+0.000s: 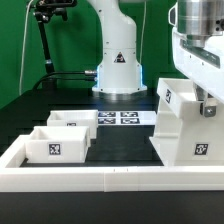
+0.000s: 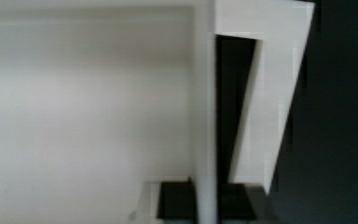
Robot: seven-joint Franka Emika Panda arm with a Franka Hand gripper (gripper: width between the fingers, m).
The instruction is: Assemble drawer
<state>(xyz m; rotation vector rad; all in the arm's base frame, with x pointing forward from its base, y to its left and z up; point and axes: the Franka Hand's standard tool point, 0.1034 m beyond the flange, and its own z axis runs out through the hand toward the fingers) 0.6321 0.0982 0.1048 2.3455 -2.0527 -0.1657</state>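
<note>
exterior view is showing the dark surface carrying the tall housing, standing upright on the exterior view's right. the two trays are sitting together on that view's left, well apart from it, neither yet inside. the pincer is hanging at the housing's top edge; it is pinching the wall. the arm is seemingly positioning the housing; the next move is calling for a tray grasped and lined up with an opening.
</note>
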